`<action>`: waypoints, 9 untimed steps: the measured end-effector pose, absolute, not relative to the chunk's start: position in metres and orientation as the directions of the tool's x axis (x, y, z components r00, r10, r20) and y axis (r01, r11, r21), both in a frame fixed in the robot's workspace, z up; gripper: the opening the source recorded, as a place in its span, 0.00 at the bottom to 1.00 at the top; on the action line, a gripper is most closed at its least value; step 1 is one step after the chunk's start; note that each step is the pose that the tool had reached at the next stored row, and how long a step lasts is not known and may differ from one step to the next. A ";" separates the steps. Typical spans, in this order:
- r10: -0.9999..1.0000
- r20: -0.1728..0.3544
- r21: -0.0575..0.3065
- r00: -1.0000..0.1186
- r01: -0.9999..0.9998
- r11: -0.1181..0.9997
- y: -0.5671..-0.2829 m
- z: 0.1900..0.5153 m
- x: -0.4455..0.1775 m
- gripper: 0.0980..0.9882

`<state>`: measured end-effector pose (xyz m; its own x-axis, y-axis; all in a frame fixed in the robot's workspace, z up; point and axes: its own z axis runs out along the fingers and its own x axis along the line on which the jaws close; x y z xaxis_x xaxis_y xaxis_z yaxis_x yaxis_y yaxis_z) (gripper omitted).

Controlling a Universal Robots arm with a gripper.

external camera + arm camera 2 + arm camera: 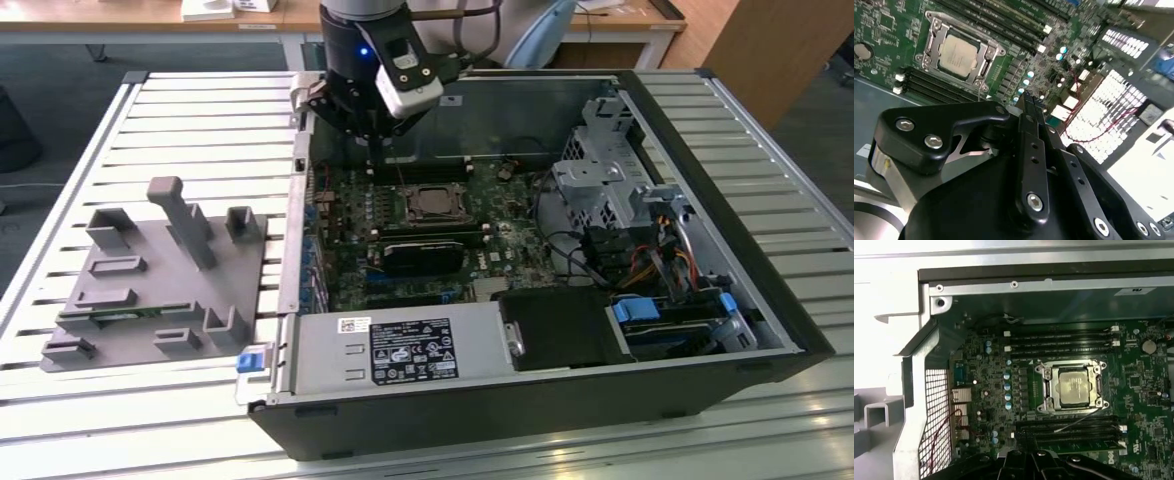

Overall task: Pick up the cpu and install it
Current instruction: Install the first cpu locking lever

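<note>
The cpu point(1074, 385) sits in the socket point(1072, 386); light, rigid, fragile, best gripped by its edges. The end effector point(1030, 112), fingers together, holds nothing, beside the socket.

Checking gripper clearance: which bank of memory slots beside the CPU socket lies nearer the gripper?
The bank between the socket and the gripper, not the one toward the case wall.

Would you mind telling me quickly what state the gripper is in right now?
Gripper: jaws closed together, holding nothing, above the motherboard; the cpu already sits in its socket.
</note>
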<state>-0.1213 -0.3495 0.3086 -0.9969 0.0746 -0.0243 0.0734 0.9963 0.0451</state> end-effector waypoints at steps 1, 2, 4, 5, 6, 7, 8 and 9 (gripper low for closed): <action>0.075 -0.024 0.045 -0.997 0.073 0.996 -0.347 0.307 -0.121 0.01; 0.075 -0.024 0.045 -0.997 0.074 0.996 -0.344 0.305 -0.121 0.01; 0.075 -0.024 0.045 -0.997 0.073 0.996 -0.339 0.301 -0.121 0.01; 0.075 -0.024 0.045 -0.997 0.073 0.996 -0.337 0.299 -0.121 0.01; 0.075 -0.024 0.045 -0.997 0.073 0.996 -0.334 0.298 -0.120 0.01; 0.074 -0.024 0.045 -0.997 0.073 0.996 -0.332 0.296 -0.120 0.01; 0.074 -0.024 0.045 -0.997 0.073 0.996 -0.330 0.294 -0.120 0.01; 0.074 -0.024 0.045 -0.997 0.073 0.996 -0.327 0.292 -0.120 0.01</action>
<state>-0.1197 -0.3269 0.2924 -0.9970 0.0741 -0.0244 0.0729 0.9963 0.0450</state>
